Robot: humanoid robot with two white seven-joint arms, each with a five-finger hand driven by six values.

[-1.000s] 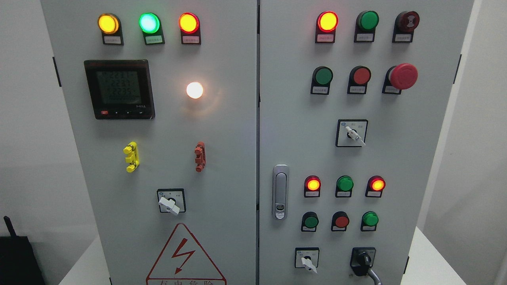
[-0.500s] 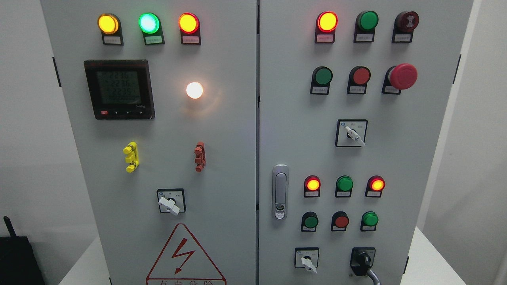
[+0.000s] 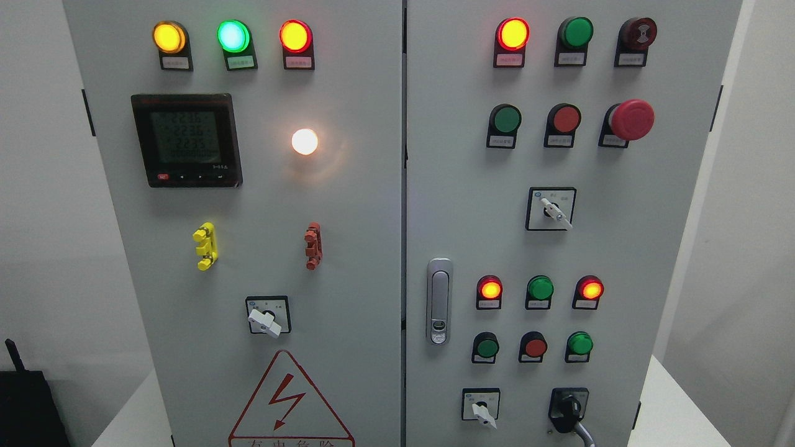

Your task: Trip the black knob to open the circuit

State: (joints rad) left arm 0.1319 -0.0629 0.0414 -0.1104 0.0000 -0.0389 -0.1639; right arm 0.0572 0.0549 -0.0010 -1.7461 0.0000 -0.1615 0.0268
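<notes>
On the grey cabinet door [image 3: 621,261], the black knob [image 3: 567,411] looks small, rigid, spring-stiff: pinch its handle; no hands or fingers in view.

Warning triangle [image 3: 290,403] cut off below; labels illegible.

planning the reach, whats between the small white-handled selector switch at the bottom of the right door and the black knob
Nothing: in the head view only bare grey panel separates the white-handled selector switch from the black knob to its right.

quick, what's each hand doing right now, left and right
Left hand: not in view, so its state cannot be told.
Right hand: not in view either; nothing touches the black knob.
</notes>
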